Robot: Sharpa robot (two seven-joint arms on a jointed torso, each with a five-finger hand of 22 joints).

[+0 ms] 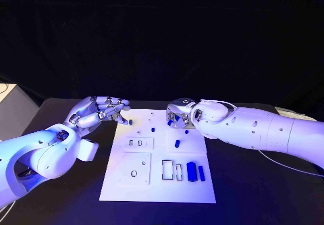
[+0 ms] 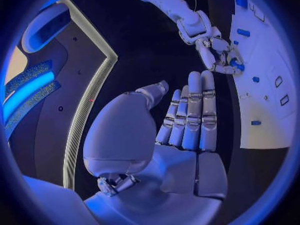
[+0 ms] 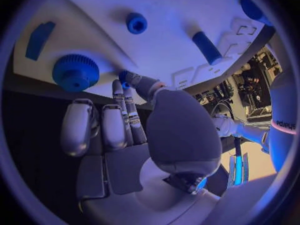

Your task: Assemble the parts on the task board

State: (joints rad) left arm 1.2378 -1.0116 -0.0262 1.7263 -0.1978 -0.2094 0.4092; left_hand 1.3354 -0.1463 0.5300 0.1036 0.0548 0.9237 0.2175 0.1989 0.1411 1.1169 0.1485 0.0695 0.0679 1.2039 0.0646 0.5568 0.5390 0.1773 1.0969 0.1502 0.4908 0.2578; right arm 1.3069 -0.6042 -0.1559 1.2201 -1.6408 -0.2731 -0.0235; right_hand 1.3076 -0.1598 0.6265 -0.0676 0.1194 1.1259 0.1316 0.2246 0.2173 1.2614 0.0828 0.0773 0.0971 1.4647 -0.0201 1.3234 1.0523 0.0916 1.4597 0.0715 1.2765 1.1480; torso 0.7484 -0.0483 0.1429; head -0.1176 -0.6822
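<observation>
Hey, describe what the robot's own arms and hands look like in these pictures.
Both arms are smooth, rounded white shells with small dark screw holes. The left hand and right hand are silver, segmented, many-fingered. A thin white cable loops over the right wrist.

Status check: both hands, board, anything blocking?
Left hand open, empty, off the task board's far left corner. Right hand at far edge, fingers pinching a small blue part. Nothing blocking.
</observation>
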